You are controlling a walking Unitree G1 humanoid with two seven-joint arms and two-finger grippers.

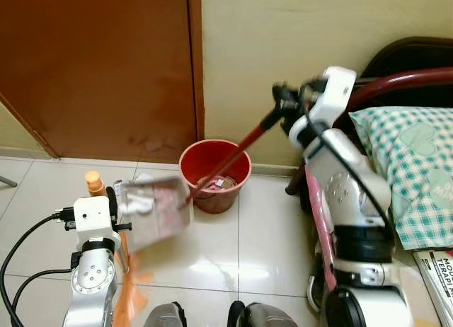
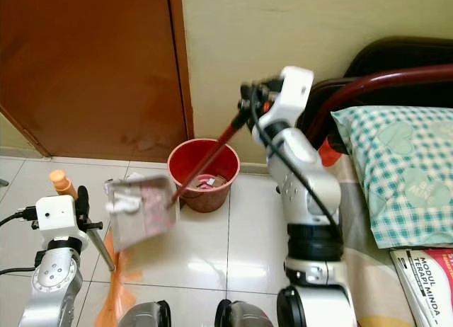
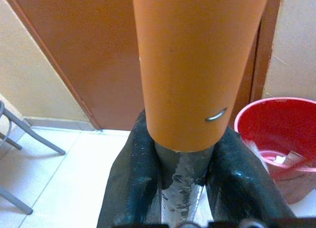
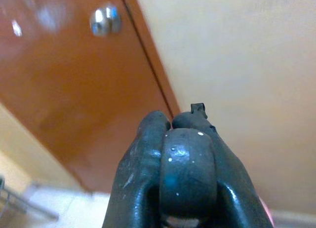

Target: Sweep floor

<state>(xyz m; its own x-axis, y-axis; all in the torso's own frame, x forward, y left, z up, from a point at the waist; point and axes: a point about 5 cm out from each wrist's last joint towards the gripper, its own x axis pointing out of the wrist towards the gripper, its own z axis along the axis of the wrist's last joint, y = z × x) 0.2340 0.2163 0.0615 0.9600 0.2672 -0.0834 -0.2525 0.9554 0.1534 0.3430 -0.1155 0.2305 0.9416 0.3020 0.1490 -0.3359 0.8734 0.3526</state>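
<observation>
A brown door (image 1: 99, 65) fills the upper left of the head views, with a cream wall (image 1: 283, 51) to its right and a white tiled floor (image 1: 212, 249) below. At the right edge lies a green checked pillow (image 1: 414, 171), with a dark red chair frame (image 1: 396, 83) behind it. A red bin (image 1: 215, 175) stands on the floor at centre, against the wall, with scraps inside. The dustpan (image 1: 154, 211), blurred and tilted, hangs left of the bin, its rim near the bin's edge; its long red handle (image 1: 244, 146) slants up to the right across the bin's mouth. The right gripper (image 1: 283, 100), at upper centre, has its fingers clamped around the handle's top end. At lower left, the left gripper (image 3: 182, 159) has its fingers closed on the orange-tipped broom (image 3: 195, 65), held upright beside the dustpan.
</observation>
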